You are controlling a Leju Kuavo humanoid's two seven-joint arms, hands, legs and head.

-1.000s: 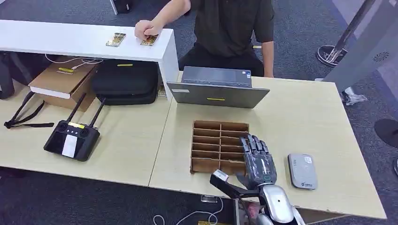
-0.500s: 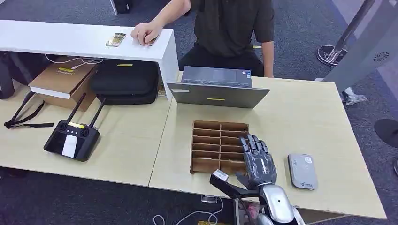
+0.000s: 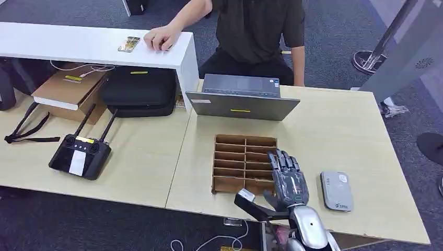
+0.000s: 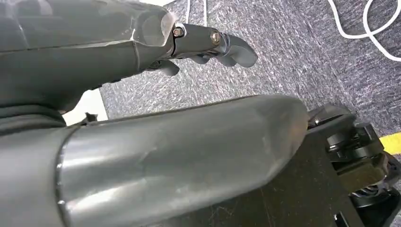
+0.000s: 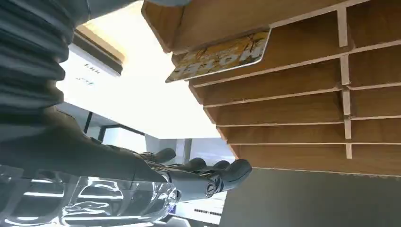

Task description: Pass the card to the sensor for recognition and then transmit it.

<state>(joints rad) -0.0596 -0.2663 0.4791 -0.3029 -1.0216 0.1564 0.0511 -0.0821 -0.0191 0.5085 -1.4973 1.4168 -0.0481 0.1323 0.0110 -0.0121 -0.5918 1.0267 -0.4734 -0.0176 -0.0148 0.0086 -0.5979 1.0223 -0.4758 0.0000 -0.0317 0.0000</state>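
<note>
From the head view, the right hand [image 3: 289,180] sits low and right of centre, fingers stretched out flat over the right edge of the wooden slotted card rack [image 3: 243,163], grasping nothing. Just right of it lies the grey sensor pad [image 3: 336,191] on the pale table [image 3: 339,130]. Behind the rack stands a grey laptop [image 3: 241,99]. At the upper left a person's hand [image 3: 162,37] rests on the white shelf [image 3: 78,46], with a card [image 3: 128,44] lying just beside it. A black controller [image 3: 80,155] sits at the left.

In the left wrist view, the left hand [image 4: 208,42] hangs over grey carpet [image 4: 302,56], its fingers loosely curled with nothing in them.

In the right wrist view, the right hand's fingers [image 5: 222,172] lie extended beside the rack, and a yellow card [image 5: 218,56] pokes out of one slot near the top centre
</note>
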